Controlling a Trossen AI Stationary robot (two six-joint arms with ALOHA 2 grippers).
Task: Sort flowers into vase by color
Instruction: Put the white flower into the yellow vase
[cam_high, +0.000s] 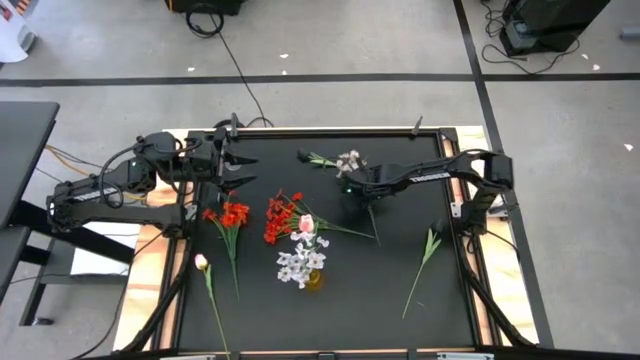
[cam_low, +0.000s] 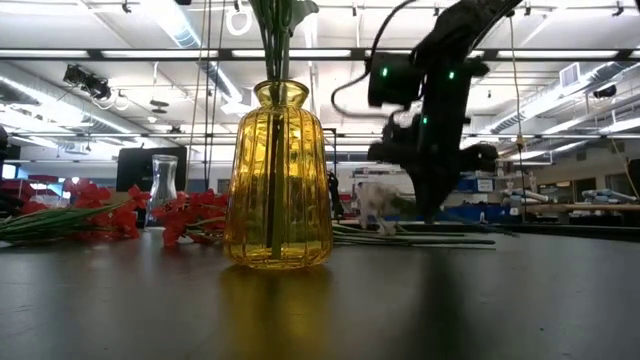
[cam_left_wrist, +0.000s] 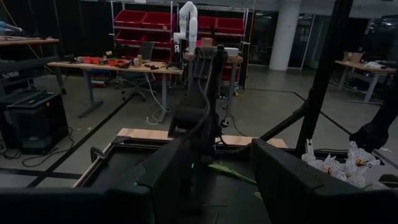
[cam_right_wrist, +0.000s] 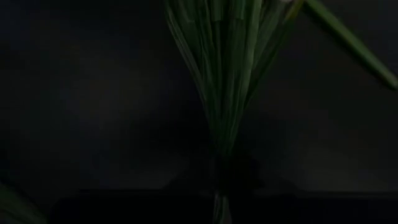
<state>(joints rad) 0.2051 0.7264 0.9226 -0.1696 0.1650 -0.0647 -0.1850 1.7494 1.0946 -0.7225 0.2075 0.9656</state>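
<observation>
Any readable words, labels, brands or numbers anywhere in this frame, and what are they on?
None can be read.
Right arm: pale lettering along its link in the high view, too small to read.
Yellow vase, flowers and red bins: no text visible.

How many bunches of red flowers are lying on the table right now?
2. One red flower bunch lies near the left gripper; the second red bunch lies just left of the yellow vase. Blossoms in the vase may hide more.
</observation>
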